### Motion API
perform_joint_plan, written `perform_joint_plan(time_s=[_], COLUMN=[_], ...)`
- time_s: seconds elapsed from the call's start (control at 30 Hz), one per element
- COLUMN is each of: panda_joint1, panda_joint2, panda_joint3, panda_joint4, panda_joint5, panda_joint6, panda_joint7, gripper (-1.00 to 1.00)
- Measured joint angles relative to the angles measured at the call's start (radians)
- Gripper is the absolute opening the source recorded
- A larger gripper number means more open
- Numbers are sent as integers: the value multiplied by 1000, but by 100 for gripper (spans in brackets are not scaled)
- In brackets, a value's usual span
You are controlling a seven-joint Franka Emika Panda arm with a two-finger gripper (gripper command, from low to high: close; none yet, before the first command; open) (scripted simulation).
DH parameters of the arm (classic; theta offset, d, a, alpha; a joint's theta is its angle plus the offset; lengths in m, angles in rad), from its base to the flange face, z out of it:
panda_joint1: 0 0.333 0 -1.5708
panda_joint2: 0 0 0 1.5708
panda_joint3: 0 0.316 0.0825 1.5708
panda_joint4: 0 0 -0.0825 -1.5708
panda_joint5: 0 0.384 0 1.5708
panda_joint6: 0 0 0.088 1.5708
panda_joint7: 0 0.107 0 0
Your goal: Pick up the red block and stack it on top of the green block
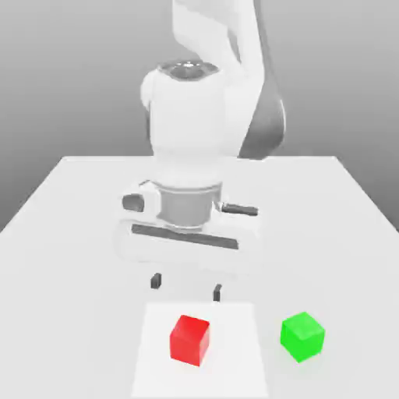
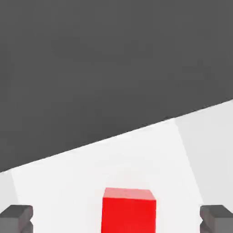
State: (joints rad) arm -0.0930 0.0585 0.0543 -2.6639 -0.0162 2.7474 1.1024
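Observation:
The red block (image 1: 190,340) rests on the white table near its front edge, and the green block (image 1: 302,336) sits to its right in the exterior view, a block's width or more away. My gripper (image 1: 187,286) hangs open above the table just behind the red block, fingers spread wide and holding nothing. In the hand view the red block (image 2: 129,210) lies between the two dark fingertips (image 2: 16,217), still below them.
The white table (image 1: 70,234) stretches out on both sides of the arm. A slightly brighter square patch (image 1: 156,366) lies under the red block. The arm's bulky white body (image 1: 195,132) stands behind the gripper.

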Motion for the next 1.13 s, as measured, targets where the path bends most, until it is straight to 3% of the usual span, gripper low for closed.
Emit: perform_joint_plan(time_s=[0.17, 0.2, 0.43, 0.63, 0.83, 1.03, 1.07, 1.13], panda_joint1=[12, 16, 16, 16, 270, 320, 324, 324], panda_joint2=[181, 216, 225, 41, -45, 114, 135, 135], panda_joint3=[-16, -22, -22, 3, 150, 113, 107, 107], panda_joint4=[11, 16, 17, -8, 25, 40, 41, 41], panda_joint5=[-18, -23, -26, 3, 16, -70, -80, -80], panda_joint6=[145, 175, 183, 25, -94, 46, 65, 65], panda_joint7=[23, 27, 30, 6, -43, 11, 18, 18], gripper=[0, -100, -100, -100, -100, -100, 100, 100])
